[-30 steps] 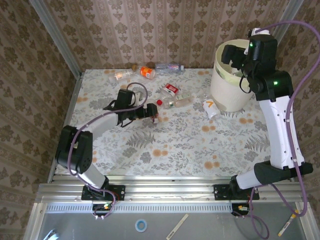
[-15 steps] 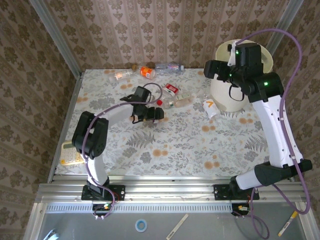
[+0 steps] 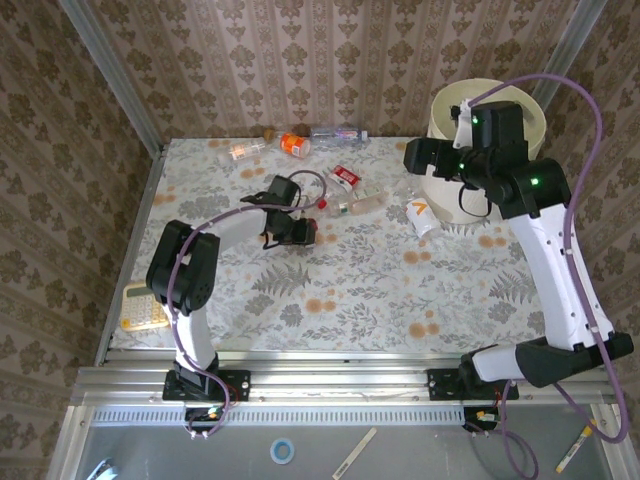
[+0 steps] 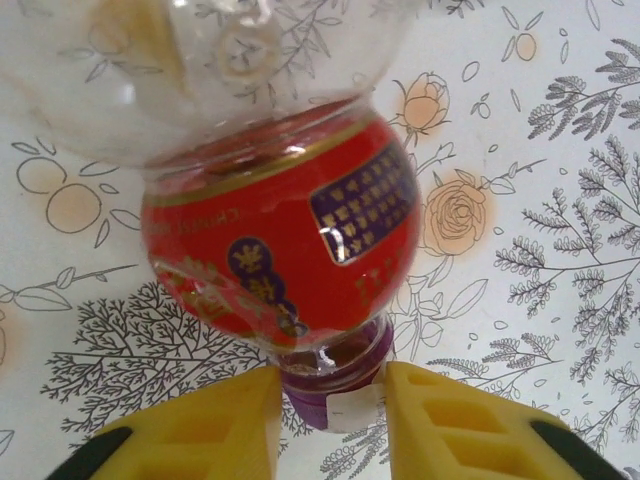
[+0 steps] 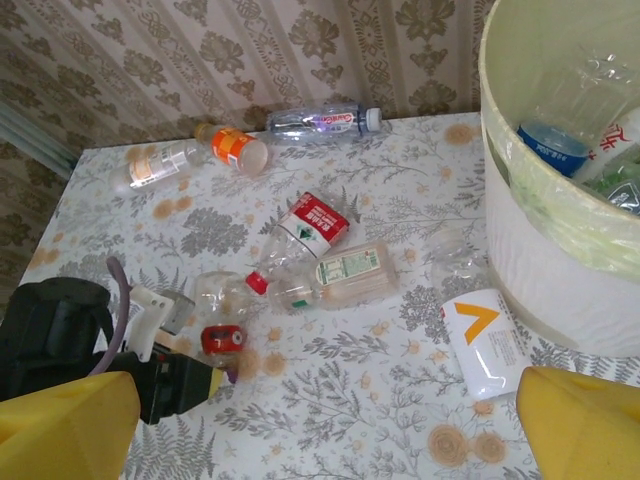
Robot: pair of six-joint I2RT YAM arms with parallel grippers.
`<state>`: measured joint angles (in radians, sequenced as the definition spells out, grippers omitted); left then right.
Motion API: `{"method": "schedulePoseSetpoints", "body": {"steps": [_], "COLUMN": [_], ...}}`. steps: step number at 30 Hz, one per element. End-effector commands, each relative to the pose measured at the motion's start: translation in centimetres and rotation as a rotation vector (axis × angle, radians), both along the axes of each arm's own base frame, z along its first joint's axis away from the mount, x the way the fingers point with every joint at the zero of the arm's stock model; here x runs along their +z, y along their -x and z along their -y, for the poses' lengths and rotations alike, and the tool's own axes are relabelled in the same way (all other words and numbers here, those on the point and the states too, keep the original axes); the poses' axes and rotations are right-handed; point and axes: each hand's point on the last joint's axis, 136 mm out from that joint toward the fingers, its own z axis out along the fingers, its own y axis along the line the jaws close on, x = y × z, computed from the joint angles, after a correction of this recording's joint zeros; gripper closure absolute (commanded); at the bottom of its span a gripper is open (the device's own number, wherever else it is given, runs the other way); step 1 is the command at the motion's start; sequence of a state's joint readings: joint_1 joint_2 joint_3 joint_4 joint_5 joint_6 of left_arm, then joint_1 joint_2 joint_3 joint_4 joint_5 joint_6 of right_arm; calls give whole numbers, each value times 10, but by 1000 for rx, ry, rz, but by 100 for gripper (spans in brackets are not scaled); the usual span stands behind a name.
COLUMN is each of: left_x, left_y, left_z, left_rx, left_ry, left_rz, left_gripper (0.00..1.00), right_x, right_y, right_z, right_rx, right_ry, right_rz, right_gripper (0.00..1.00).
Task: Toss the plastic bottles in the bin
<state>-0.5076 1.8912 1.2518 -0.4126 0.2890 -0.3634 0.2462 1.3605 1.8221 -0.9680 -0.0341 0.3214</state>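
My left gripper (image 4: 332, 388) (image 3: 308, 230) has its yellow fingers (image 4: 215, 420) pressed on either side of the purple cap of a small clear bottle with a red label (image 4: 270, 240), which lies on the flowered table. The same bottle (image 5: 222, 338) shows at my left gripper's tip. My right gripper (image 5: 330, 400) (image 3: 415, 158) hangs open beside the bin (image 3: 445, 185) (image 5: 560, 250), nothing between its fingers. Loose bottles lie mid-table: a red-label one (image 5: 310, 225), a beige one (image 5: 345, 275) and a white-label one (image 5: 485, 340). Crushed bottles (image 5: 555, 140) lie inside the bin.
Along the back wall lie a clear bottle (image 3: 338, 133), an orange one (image 3: 295, 145) and another clear one (image 3: 240, 152). A yellow calculator (image 3: 143, 308) sits at the table's left edge. Patterned walls close the back and left sides.
My left gripper's fingers have closed from wide open onto the bottle's cap. My right arm has swung left from above the bin to beside its rim.
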Motion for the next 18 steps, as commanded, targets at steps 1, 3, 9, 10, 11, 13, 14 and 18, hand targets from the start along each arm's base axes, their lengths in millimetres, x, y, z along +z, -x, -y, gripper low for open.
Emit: {"method": "schedulePoseSetpoints", "body": {"steps": [1,3,9,10,11,13,14,18], "left_x": [11,14,31,33,36,40,43,59], "left_y": [1,1,4,4,5,8,9,12], "left_z": [-1,-3,-2,-2,-2,-2,-2,0], "left_rx": [-45,-53,-91,-98,-101,-111,-116,-136], "left_ry": [35,45,93,98,103,116,124,159], "left_rz": [43,55,108,115,124,136,145,194], "left_gripper": [75,78,81,82,83,85,86,88], "right_x": [4,3,2,0,0,-2,-3,-4], "right_y": [3,2,-1,-2,-2,-3,-3,-2], "right_z": [-6,-7,-12,-13,-14,-16,-17,-19], "right_rx": [20,23,29,30,31,35,37,45], "right_ry": [-34,-38,-68,-72,-78,-87,-91,-102], "right_rz": [15,11,8,5,2,-4,-8,-14], "right_gripper": [2,2,1,1,1,1,1,1]}}
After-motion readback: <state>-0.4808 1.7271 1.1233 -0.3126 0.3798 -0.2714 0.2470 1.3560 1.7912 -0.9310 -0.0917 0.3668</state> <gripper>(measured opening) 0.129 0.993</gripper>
